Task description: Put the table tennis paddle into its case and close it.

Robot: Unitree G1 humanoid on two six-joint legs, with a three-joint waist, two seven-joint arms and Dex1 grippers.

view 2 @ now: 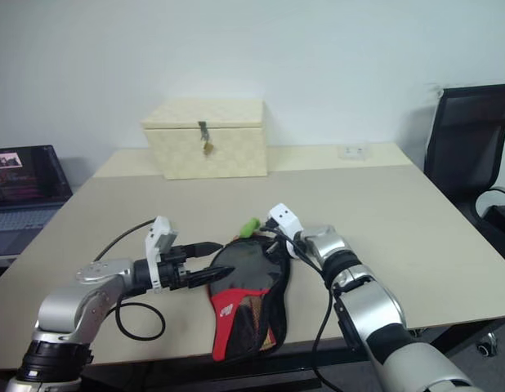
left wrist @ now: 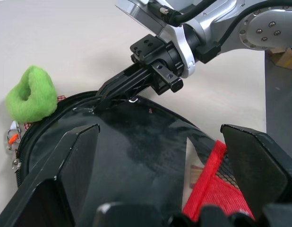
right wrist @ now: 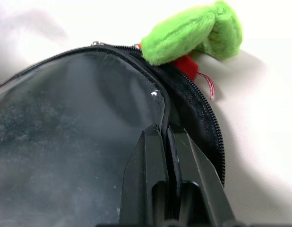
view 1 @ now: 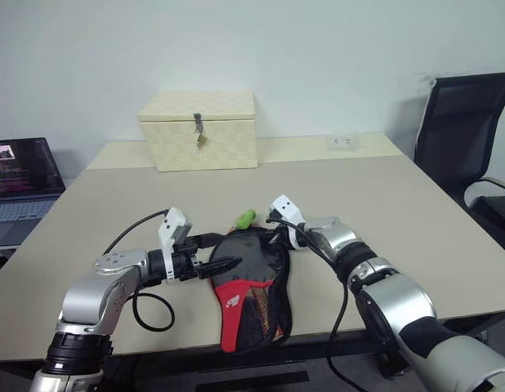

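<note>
**Right gripper pinched on the case rim, left one wide open beside it**

So the case (view 1: 251, 290) was lying flat on the beige table (view 1: 399, 212), close to the near edge, with its red lower part and mesh pocket pointing toward the robot and the rounded black end pointing away. The flap looked glossy black from the wrist views, and the zip track ran around the rounded end, still unzipped there as far as I could tell. I honestly couldn't make out the table tennis paddle itself; whether it was inside under that black flap, the pictures didn't say.

The right gripper (right wrist: 166, 137) had its two fingers pressed together right on the edge of the black flap at the rounded end, pinching the rim of the case. The left gripper (left wrist: 160, 156) was sitting at the case's left side with its fingers spread wide apart, one over the black part and one nearer the red mesh, not clamped on anything.

A fuzzy green charm (right wrist: 193, 33) hung off the zip at the far end of the case, resting on the table just beside the rim.

Further back, a cream woven box (view 1: 201, 131) with a metal latch sat well apart from all this. An open laptop (view 1: 20, 175) was off to the left, a black office chair (view 1: 461, 131) to the right.
</note>
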